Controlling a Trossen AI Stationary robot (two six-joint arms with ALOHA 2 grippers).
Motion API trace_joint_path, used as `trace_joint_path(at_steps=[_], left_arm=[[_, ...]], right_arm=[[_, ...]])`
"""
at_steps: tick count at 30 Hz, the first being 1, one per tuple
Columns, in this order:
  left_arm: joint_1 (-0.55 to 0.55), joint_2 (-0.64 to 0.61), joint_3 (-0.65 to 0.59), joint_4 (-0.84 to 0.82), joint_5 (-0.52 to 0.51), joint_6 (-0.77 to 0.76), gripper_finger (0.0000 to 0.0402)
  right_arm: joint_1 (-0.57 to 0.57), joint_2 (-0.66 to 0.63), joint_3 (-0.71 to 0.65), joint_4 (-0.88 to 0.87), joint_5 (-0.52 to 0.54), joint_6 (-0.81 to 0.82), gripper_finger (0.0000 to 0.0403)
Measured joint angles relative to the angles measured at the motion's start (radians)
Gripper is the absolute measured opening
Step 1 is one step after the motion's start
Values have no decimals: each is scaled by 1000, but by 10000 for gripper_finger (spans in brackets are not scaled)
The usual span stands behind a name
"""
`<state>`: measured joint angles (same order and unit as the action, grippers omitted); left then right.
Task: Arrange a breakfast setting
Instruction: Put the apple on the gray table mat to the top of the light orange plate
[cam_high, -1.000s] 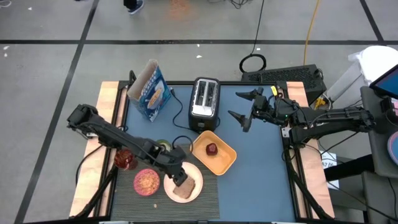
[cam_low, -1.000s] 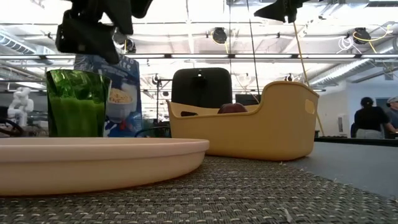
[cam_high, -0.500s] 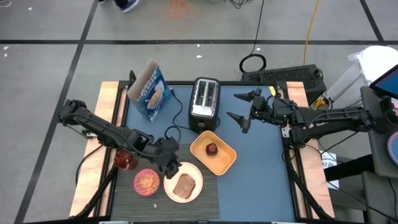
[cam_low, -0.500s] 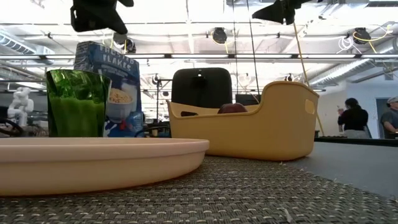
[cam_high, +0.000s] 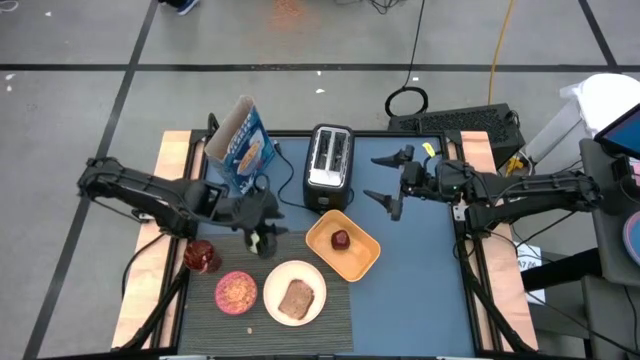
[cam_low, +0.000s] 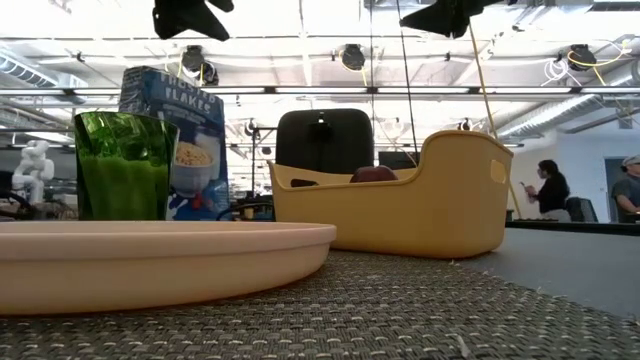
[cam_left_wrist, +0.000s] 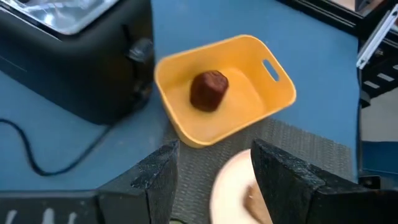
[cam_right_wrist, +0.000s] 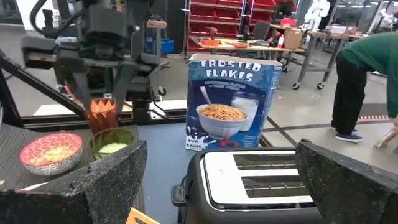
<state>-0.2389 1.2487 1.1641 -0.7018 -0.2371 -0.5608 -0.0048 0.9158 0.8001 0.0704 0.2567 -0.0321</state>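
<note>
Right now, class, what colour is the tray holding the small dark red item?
Yellow-orange; the tray shows best in the left wrist view.

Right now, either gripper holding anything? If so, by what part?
Nothing held. Left gripper is open and empty above the green cup; right gripper is open and empty beside the toaster.

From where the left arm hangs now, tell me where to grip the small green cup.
Grip the small green cup by its rim, coming straight down. It stands upright with its mouth open upward, and the left gripper, fingers open, is already almost above it.
</note>
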Motion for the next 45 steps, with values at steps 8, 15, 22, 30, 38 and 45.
trace_joint_path(at_steps=[8,15,22,30,38,45], left_arm=[[64,-47,0,-6,0,88,205],[71,-42,0,-9,0,93,205],[66,-40,0,-6,1,81,205],[66,-40,0,-5,1,72,205],[66,-40,0,-5,2,58,205],[66,-40,0,-4,2,58,205]], right_arm=[[14,64,0,64,-106,91,393],[91,166,0,161,-108,97,393],[188,246,0,181,-104,98,393],[232,334,0,204,-61,99,393],[257,383,100,78,-45,69,393],[253,443,199,-63,-40,65,393]])
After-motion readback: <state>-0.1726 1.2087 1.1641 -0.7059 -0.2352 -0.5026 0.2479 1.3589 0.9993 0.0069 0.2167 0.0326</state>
